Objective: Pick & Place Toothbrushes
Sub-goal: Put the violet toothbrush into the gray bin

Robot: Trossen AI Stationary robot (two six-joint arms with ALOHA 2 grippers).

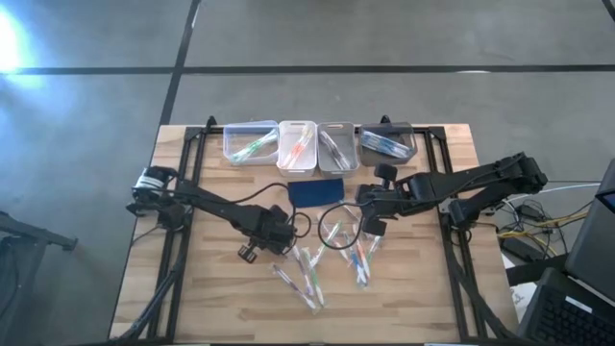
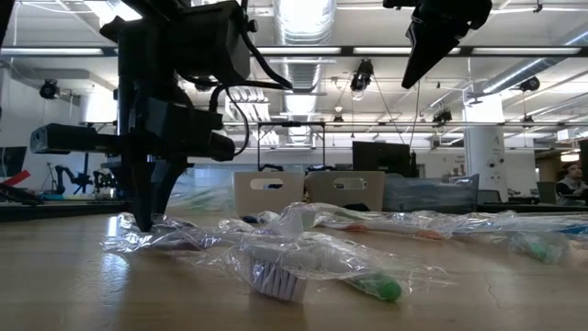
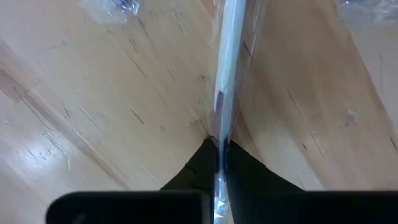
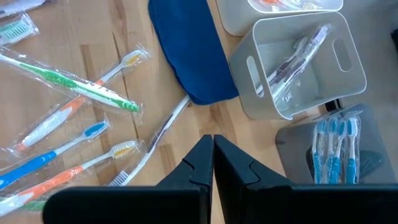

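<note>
Our left end effector [image 3: 219,163] pinches a wrapped toothbrush [image 3: 227,74] lying on the worktop [image 3: 93,112]: the pick step. Next we judge a lift toward the bins [image 1: 317,144]; the right end effector [image 4: 212,160] hovers pressed together.

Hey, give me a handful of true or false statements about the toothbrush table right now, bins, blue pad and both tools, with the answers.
1. Four bins stand in a row at the table's far edge. True.
2. The left tool is shut on a wrapped toothbrush. True.
3. The right tool holds a toothbrush. False: it is shut and holds nothing, raised above the table.
4. The blue pad lies inside a bin. False: it lies on the wood in front of the bins.
5. Blue-handled toothbrushes lie in the end bin. True.
</note>
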